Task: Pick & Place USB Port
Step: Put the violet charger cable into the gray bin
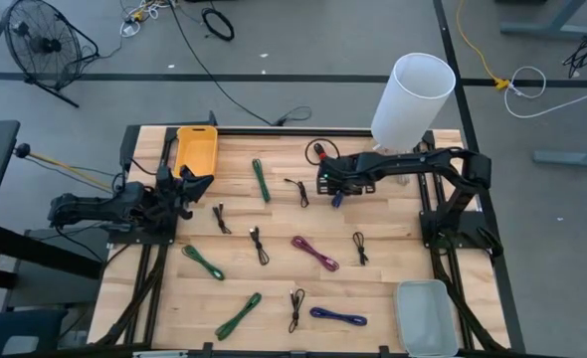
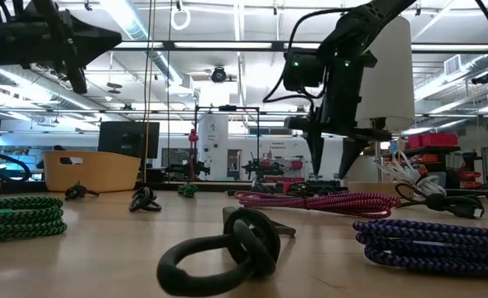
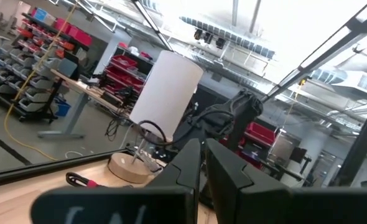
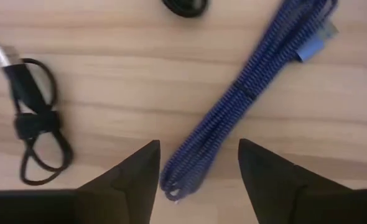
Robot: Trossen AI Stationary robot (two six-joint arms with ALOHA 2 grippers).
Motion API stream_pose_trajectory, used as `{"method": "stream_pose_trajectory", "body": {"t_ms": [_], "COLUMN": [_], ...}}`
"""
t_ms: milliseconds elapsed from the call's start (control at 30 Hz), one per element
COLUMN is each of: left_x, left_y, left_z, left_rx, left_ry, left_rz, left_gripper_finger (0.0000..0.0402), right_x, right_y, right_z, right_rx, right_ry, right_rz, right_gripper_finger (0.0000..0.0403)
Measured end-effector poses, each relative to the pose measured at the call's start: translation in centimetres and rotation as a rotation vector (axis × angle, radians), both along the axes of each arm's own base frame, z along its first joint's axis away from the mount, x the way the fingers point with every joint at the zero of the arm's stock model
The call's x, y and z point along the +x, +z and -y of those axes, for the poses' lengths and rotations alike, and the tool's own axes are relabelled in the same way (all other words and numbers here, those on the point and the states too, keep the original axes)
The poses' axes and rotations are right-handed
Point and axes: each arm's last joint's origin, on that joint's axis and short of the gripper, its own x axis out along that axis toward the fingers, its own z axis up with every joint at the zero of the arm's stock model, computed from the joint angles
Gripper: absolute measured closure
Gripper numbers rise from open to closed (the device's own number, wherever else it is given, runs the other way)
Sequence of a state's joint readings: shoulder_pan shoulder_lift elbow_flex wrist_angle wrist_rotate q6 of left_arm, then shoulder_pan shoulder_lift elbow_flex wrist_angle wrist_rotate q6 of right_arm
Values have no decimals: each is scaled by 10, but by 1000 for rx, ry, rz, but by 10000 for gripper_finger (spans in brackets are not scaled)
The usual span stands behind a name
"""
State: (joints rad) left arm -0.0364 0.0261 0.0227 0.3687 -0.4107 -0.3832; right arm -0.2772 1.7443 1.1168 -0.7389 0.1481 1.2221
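Right hand [image 4: 197,177]: pointing down, fingers spread, straddling one end of the blue cable [image 4: 252,93] lying on the surface [image 4: 140,81]. Left hand [image 1: 186,189]: fingers pressed together, waiting raised.

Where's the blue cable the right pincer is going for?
The blue cable lies on the table directly below the open right pincer, toward the back right in the high view, with a black cable just to its left.

Right gripper [image 4: 196,168] points down with fingers spread apart; left gripper [image 3: 202,163] waits raised, fingers together.
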Motion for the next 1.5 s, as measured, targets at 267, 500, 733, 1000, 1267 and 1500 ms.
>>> {"method": "stream_pose_trajectory", "body": {"t_ms": [267,500,733,1000,1267,1500], "left_x": [0,0,1,1,1,1], "left_y": [0,0,0,0,0,0], "left_z": [1,1,2,2,2,2], "left_rx": [10,13,21,21,21,22], "left_ry": [-26,-34,-54,-54,-54,-53], "left_rz": [0,0,-1,-7,-7,-8], "left_gripper_finger": [374,374,374,374,374,374], "right_x": [-9,-11,-15,-16,-16,-13], "right_y": [-21,-35,-41,-41,-42,-42], "right_z": [0,-1,-2,-1,-2,-6], "right_rx": [47,39,24,7,6,-23], "right_ry": [-112,-169,-185,-192,-215,-228], "right_rz": [35,123,136,129,134,151], "right_gripper_finger": [148,151,168,181,182,182]}}
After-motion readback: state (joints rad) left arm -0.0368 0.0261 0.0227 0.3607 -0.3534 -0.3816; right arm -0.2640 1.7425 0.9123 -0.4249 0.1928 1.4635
